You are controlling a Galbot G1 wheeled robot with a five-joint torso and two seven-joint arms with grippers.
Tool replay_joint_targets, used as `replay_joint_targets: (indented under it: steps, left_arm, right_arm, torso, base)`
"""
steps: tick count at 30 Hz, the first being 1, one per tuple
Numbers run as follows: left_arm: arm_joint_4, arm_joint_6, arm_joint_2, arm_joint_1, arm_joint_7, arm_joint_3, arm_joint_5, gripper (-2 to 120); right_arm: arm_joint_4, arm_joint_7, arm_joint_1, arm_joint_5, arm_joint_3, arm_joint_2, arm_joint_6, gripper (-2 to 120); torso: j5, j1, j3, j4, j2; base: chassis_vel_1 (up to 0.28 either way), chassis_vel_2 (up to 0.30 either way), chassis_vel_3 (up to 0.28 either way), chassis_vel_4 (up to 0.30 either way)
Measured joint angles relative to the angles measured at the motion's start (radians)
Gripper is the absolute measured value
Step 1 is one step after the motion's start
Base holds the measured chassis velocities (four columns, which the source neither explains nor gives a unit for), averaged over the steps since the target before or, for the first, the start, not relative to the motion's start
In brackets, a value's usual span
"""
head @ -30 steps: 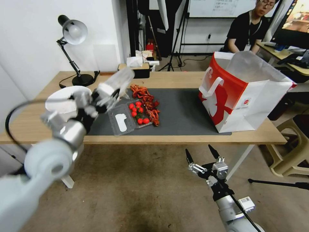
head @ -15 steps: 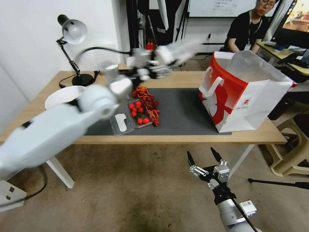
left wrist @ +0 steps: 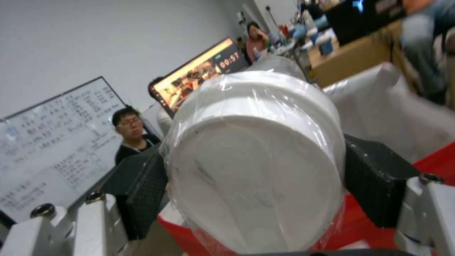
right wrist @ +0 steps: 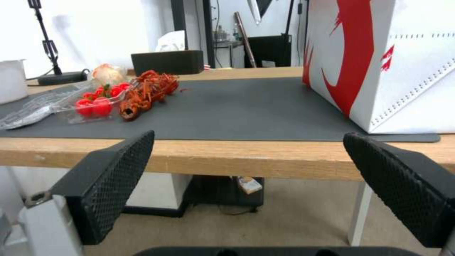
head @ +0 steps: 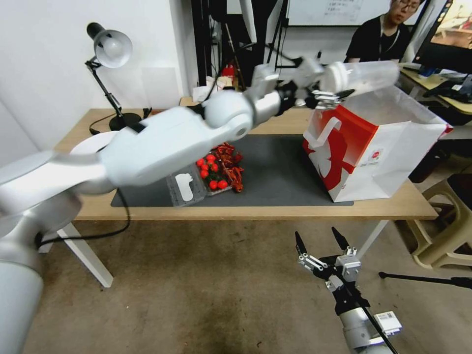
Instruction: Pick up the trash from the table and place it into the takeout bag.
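Over the long light-wood surface (head: 275, 121), my left pincer (head: 328, 95) grips the clear white-lidded cup (head: 361, 77) above the big red-and-white paper bag (head: 366, 152), ready to drop it in, while my right pincer (head: 322, 242) waits open below.

A: What colours is the takeout bag (head: 366, 147)?

B: Red and white panels, a small red round logo, white handles.

A: And the table (head: 275, 212)?

B: Light wood, with a dark grey mat (head: 275, 172). Near its left end lie bright red tomatoes (head: 210, 172) and orange-red crayfish (head: 230, 164).

A: The cup (left wrist: 256, 160) in the left gripper (head: 327, 96)?

B: White under clear film; the gripper's pads (left wrist: 374, 177) are black, with a diamond grid.
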Motion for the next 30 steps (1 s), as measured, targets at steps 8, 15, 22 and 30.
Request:
replay_joint_targets:
  steps: [8,15,22,30]
  left_arm:
    - [0.067,-0.036,-0.029,-0.015,0.063,0.013,0.165,81]
    - [0.098,-0.05,-0.039,-0.023,0.06,0.011,0.172,99]
    - [0.068,-0.037,-0.007,-0.018,-0.012,-0.02,0.127,100]
    - [-0.131,0.065,0.176,0.15,-0.169,-0.133,0.042,100]
  right_arm:
    - [-0.017,0.0,0.01,0.004,0.006,-0.003,0.004,100]
    - [-0.031,-0.003,0.022,0.008,-0.009,-0.004,0.004,100]
    - [-0.031,-0.003,0.025,0.008,-0.021,-0.004,0.002,100]
    - [-0.023,-0.003,0.014,0.007,-0.017,0.0,0.001,100]
  torso:
    - [-0.0002,0.0,0.0,0.0001,0.0]
    - [-0.0003,0.0,0.0,0.0001,0.0]
    - [-0.0001,0.0,0.0,-0.0005,0.0]
    - [-0.0007,0.0,0.0,-0.0007,0.0]
  base:
    - [0.0,0.0,0.0,0.0]
    - [0.0,0.0,0.0,0.0]
    - [0.0,0.0,0.0,0.0]
    - [0.0,0.0,0.0,0.0]
